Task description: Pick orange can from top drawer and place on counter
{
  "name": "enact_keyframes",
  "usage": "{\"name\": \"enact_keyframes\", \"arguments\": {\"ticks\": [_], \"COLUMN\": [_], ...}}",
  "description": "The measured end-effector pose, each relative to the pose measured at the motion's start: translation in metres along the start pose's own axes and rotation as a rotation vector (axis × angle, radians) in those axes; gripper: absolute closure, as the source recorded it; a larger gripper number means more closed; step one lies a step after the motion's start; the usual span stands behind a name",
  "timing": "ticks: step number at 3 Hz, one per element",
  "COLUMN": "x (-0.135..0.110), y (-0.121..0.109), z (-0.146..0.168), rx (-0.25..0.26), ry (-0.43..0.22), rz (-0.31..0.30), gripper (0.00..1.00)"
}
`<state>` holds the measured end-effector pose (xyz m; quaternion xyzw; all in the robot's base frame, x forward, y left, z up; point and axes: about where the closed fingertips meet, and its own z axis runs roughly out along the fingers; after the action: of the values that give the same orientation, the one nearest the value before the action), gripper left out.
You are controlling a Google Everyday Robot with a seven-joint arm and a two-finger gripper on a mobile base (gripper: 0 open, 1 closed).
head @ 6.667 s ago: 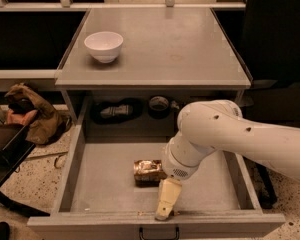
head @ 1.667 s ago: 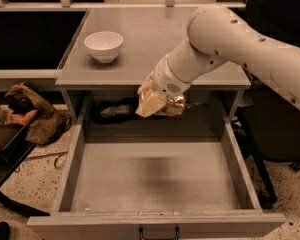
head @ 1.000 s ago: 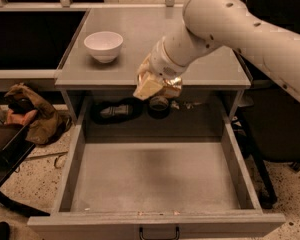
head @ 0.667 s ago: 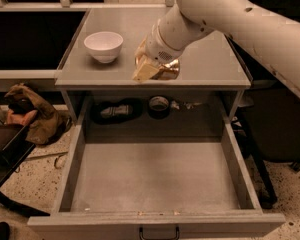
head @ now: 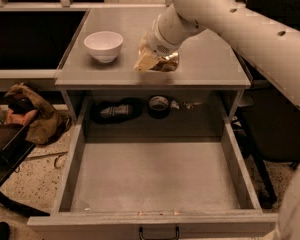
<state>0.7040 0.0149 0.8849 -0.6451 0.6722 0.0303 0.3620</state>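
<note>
The gripper (head: 155, 62) is positioned over the front middle of the counter (head: 210, 59), at the end of the white arm (head: 230, 19) that enters from the upper right. Its fingers are clamped on the orange can (head: 169, 62), which is held tilted between them. One pale finger (head: 144, 62) is seen on the can's left side; the other is hidden behind the can. The can is located low over the counter surface; whether it touches the surface cannot be determined.

A white bowl (head: 104, 45) is set upright on the counter to the left of the gripper, well apart from it.

Below the counter, the top drawer (head: 70, 174) is extended fully forward, with its dark handle (head: 159, 232) on the front edge. Behind the drawer, in the recess under the counter, a black tape roll (head: 159, 106) is seen, with a dark flat item (head: 112, 111) to its left. A brown bundle (head: 32, 116) lies on the floor to the left.
</note>
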Motion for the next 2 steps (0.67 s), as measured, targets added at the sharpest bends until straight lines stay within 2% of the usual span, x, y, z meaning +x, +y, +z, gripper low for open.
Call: {"name": "enact_keyframes", "arguments": {"ticks": [1,2], "x": [0.0153,0.0171], "y": [0.0043,0.0053], "z": [0.0305,0.0341], "rx": [-0.059,-0.065], "ry": [-0.009,-0.009], "rz": [0.053,0.056], "gripper": [1.00,0.81]}}
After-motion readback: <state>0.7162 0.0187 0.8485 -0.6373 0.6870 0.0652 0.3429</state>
